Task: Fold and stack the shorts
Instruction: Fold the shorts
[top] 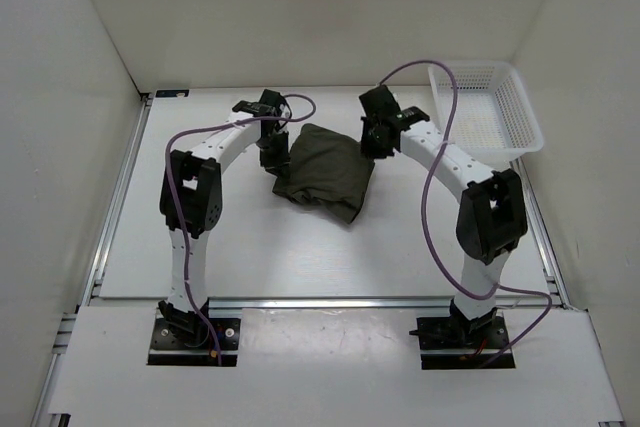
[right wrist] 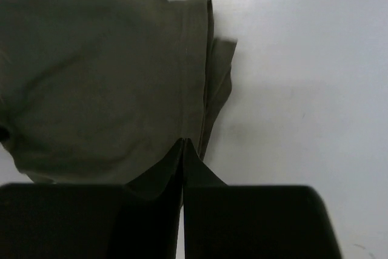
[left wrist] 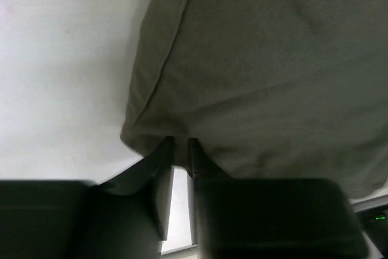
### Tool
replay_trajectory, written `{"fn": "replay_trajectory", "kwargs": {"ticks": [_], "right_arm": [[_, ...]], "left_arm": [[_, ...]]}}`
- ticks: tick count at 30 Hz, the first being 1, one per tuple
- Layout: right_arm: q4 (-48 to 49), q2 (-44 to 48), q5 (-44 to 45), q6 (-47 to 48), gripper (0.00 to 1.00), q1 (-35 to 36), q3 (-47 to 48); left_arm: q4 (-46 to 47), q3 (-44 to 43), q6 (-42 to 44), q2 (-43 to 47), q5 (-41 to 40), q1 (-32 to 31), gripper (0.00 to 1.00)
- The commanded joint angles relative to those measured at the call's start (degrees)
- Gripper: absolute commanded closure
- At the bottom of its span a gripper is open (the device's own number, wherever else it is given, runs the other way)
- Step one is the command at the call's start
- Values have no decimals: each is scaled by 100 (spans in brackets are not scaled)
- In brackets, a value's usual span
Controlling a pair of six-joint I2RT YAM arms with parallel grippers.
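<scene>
Far-centre of counter [top: 300, 257]: shorts [top: 322, 172] lie bunched, partly folded. Grips: left jaws nearly closed, above left hem; right jaws pressed together above right hem. Neither edge held, fabric lies on counter; basket [top: 490, 112] at far right corner.

Top view: bright, even light from above; white tabletop [top: 300, 247] near washed out, faint soft shadow under the shorts [top: 325, 177]. Wrist views dimmer, soft-focus; fabric smeared at upper left of right wrist frame. Left gripper [left wrist: 180, 142] and right gripper [right wrist: 183, 144] underexposed, near black.
</scene>
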State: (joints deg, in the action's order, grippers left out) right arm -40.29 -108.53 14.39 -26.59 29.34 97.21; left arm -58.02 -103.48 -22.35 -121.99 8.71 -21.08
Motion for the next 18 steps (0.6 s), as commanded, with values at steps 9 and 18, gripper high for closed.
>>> {"fn": "replay_trajectory", "kwargs": {"ticks": [9, 18], "right_arm": [[1516, -492, -2415, -181, 98, 36, -1530], [814, -241, -1564, 207, 91, 107, -695]], "left_arm": [[775, 1900, -244, 869, 87, -141, 90], [389, 2036, -455, 1950, -527, -265, 87]]}}
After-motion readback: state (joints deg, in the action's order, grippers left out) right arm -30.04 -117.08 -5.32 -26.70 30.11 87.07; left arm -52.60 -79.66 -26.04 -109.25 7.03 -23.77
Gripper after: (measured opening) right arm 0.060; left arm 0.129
